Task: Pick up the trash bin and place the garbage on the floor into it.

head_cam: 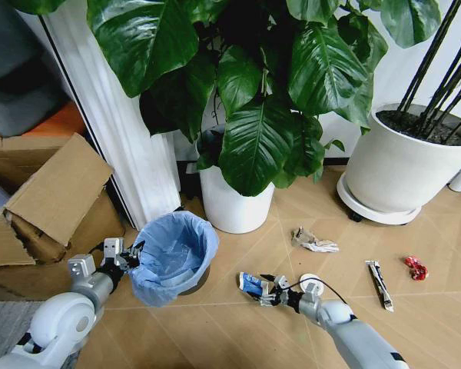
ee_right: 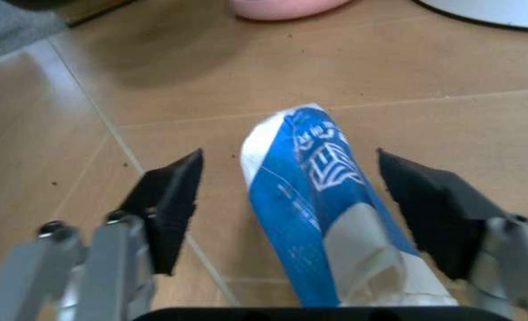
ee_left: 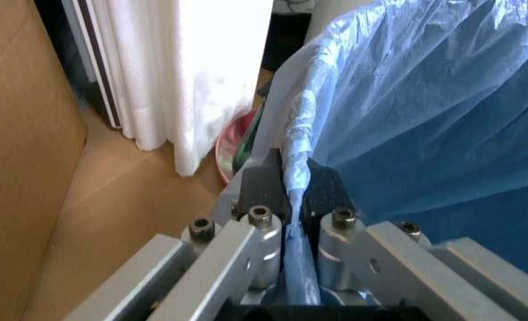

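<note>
The trash bin [head_cam: 171, 257] stood on the floor [head_cam: 307, 269] beside the white plant pot [head_cam: 234, 204], its blue liner folded over the rim. The left gripper [ee_left: 290, 184] was clenched on that rim, the fingers [ee_left: 261, 180] pinching only a thin fold of the liner. To the bin's right, the right gripper [ee_right: 290, 200] sat low with fingers [ee_right: 170, 200] spread wide either side of the blue-white wrapper [ee_right: 313, 207], not yet touching it. A sound grasp probably required descending until the tips met the floor, centring the wrapper, then closing across its narrow width. Farther right of the bin lay a crumpled tissue [head_cam: 313, 241], a stick wrapper [head_cam: 379, 284] and a red wrapper [head_cam: 416, 267].
</note>
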Robot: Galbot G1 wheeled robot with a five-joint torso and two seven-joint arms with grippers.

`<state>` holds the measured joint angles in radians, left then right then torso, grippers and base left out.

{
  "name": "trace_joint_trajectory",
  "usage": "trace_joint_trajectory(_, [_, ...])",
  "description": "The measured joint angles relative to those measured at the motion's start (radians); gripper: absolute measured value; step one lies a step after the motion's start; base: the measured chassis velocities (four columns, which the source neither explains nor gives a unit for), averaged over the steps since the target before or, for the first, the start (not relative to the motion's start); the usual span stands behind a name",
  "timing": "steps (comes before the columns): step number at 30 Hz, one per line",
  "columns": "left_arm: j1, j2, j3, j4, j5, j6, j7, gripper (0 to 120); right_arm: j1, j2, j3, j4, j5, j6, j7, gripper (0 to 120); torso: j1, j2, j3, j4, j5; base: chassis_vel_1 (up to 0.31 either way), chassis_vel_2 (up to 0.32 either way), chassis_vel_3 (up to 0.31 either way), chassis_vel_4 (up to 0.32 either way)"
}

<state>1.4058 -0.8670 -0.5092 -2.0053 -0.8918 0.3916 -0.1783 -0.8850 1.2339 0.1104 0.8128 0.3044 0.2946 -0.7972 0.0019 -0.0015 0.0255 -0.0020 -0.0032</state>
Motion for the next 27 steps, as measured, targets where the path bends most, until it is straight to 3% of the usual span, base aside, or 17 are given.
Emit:
trace_joint_trajectory(19, [-0.010,0.009,0.000,0.004,-0.006,0.000,-0.001,0,-0.005,-0.033,0.002,-0.002,0.004,-0.014,0.002,1,0.000,0.000,0.000,-0.0003,0.0002,0.000,0.000,0.000,0.000])
trace_joint_trajectory(27, [-0.016,0.009,0.008,0.012,-0.007,-0.001,0.000,0,-0.011,-0.037,0.006,0.001,0.016,-0.015,0.002,0,0.000,0.000,0.000,-0.0002,0.0002,0.000,0.000,0.000,0.000])
